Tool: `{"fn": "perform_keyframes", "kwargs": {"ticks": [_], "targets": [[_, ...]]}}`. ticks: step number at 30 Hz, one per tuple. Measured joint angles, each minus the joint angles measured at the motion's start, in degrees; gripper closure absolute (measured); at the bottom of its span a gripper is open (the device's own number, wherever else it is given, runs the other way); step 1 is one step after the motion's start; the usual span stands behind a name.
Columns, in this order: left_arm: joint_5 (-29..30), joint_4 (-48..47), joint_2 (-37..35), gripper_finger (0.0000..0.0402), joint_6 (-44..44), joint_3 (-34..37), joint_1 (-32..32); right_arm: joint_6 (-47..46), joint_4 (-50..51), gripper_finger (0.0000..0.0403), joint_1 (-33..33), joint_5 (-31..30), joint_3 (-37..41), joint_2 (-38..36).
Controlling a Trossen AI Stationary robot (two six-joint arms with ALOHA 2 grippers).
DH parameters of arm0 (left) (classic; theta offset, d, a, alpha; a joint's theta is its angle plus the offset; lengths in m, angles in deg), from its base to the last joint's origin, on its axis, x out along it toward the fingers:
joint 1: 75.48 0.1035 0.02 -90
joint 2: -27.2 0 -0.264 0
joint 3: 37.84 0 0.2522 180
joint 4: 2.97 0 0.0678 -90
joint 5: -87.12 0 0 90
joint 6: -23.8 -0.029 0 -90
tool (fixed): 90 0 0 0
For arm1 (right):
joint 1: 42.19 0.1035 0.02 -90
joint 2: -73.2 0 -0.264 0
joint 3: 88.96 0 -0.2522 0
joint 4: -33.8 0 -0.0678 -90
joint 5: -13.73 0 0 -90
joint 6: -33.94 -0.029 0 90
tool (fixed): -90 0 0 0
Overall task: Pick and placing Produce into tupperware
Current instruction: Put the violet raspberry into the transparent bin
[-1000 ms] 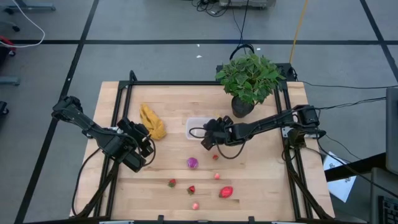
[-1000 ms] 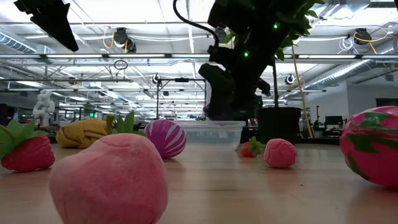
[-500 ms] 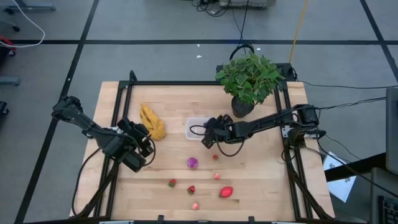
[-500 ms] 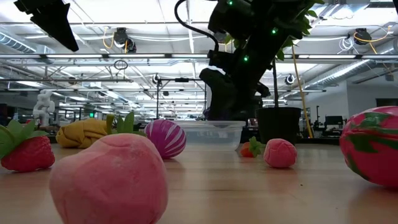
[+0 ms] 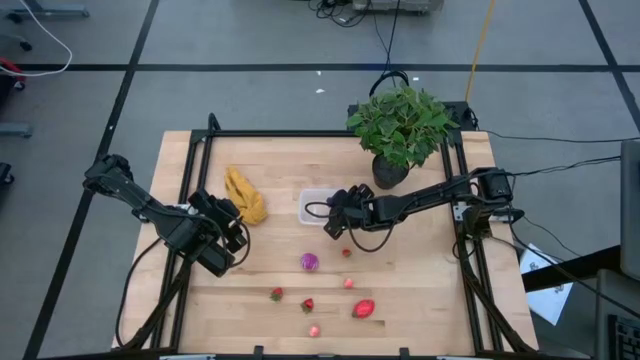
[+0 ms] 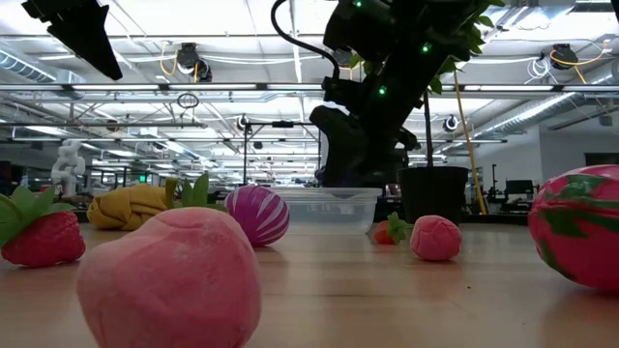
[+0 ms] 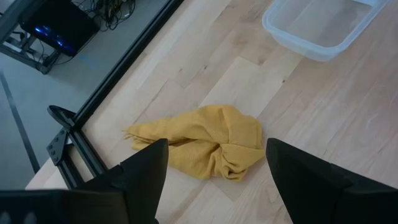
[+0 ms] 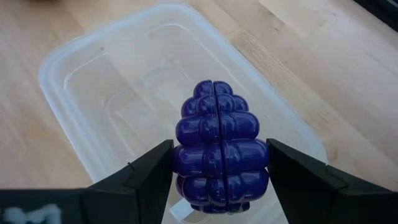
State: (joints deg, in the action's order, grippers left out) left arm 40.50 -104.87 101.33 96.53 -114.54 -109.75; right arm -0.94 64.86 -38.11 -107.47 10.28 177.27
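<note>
Right gripper (image 8: pixel 214 180), holding nearly still above the tupperware (image 8: pixel 112 93) by the worktop's centre, clamps the purple grape bunch (image 8: pixel 217 146), so release looks imminent, while the left gripper (image 7: pixel 214 180) waits open near the left edge.

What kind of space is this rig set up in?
Most likely a large robotics lab or workshop: open ceiling trusses with strip lights, a taped grey floor with loose cables, and a wooden table inside a black frame.
</note>
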Motion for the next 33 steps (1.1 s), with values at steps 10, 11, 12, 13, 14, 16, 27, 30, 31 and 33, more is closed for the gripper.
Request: {"fn": "perform_keyframes", "kwargs": {"ticks": [10, 11, 12, 13, 14, 16, 27, 30, 31, 33], "targets": [[0.0, 0.0, 0.0, 0.0124, 0.0, 0.0, -0.01, 0.0, 0.02, 0.0167, 0.0, 0.0, 0.0, 0.0], [0.0, 0.0, 0.0, 0.0124, 0.0, 0.0, 0.0, -0.02, 0.02, 0.0167, 0.0, 0.0, 0.0, 0.0], [0.0, 0.0, 0.0, 0.0124, 0.0, 0.0, 0.01, -0.02, 0.02, 0.0167, 0.0, 0.0, 0.0, 0.0], [0.0, 0.0, 0.0, 0.0124, 0.0, 0.0, 0.01, -0.02, 0.02, 0.0167, 0.0, 0.01, 0.0, 0.0], [0.0, 0.0, 0.0, 0.0124, 0.0, 0.0, 0.01, -0.02, 0.04, 0.0167, 0.0, 0.07, 0.0, 0.0], [0.0, 0.0, 0.0, 0.0124, 0.0, 0.0, 0.01, -0.02, 0.04, 0.0167, -0.05, 1.88, 0.0, 0.0], [0.0, 0.52, 0.0, 0.0124, -0.02, 0.0, 0.01, 0.2, 0.07, 0.0167, -2.38, 9.25, 1.32, 0.0], [0.0, 0.83, 0.0, 0.0124, -0.44, 0.0, 0.01, 0.61, -1.58, 0.0167, -2.58, 9.31, 2.55, 0.0], [0.0, 0.9, 0.0, 0.0124, -0.46, 0.0, 0.01, 1.02, -2.54, 0.0167, -2.62, 9.27, 3.03, 0.0], [0.0, 1.06, 0.0, 0.0124, -0.5, 0.0, 0.01, 2.69, -4.62, 0.0167, -2.64, 9.31, 3.61, 0.0]]}}
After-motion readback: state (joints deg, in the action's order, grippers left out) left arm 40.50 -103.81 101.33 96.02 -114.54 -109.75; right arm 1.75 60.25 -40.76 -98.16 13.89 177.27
